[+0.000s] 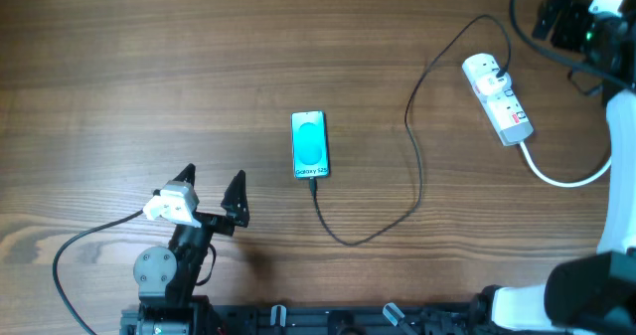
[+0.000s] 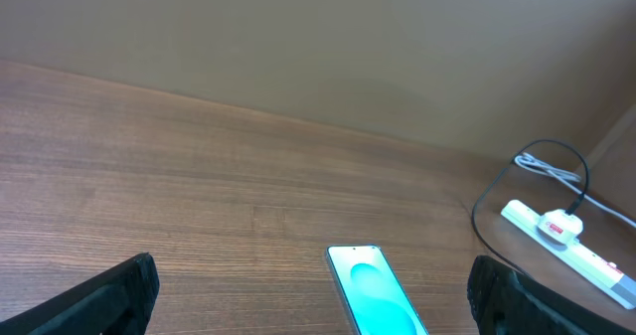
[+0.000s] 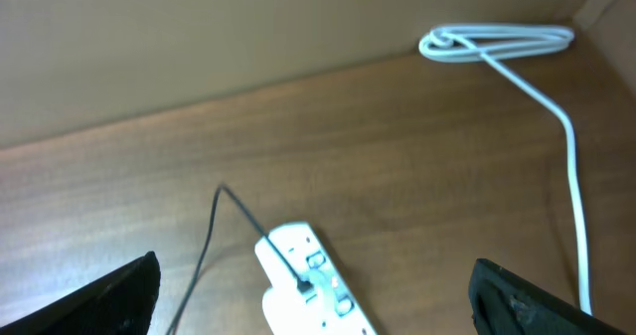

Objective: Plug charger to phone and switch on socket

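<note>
Phone flat at mid-table, cable end touching its near edge.
The phone [image 1: 309, 144] is ringed by bare table [image 1: 149, 67]; the black cable [image 1: 417, 166] is looped rightward to the power strip [image 1: 497, 98] by the far right edge. The left gripper [image 1: 214, 174], near the front edge, and the right gripper [image 3: 313, 275], over the strip, are spread wide, nothing held.

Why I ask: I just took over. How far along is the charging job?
Looks done: the charger is plugged into the socket and its tip meets the bottom edge of the phone. In hand: nothing; left claw and right claw are open and empty. Left: switching the socket on; I cannot tell whether that's done.
</note>
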{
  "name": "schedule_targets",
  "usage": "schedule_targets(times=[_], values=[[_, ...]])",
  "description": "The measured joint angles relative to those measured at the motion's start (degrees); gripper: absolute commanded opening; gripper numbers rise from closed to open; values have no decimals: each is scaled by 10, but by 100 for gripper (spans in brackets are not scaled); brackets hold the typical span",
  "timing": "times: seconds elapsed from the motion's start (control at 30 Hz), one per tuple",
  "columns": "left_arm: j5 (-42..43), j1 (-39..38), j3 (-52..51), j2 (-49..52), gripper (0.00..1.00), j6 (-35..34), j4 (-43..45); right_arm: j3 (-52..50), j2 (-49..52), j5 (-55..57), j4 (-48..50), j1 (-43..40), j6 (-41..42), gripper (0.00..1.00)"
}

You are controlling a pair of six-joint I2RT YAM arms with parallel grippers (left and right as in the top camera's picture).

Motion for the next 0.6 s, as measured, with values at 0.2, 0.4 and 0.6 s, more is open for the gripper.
schedule_targets(times=[0.2,0.4,0.6], values=[[0,0,0,0,100,0,0,-192,-92,0,1,0,0,100],[0,0,0,-1,100,0,0,-392,-179,0,-5,0,0,100],[0,0,0,-1,100,0,0,-403,-210,0,-3,0,0,100]])
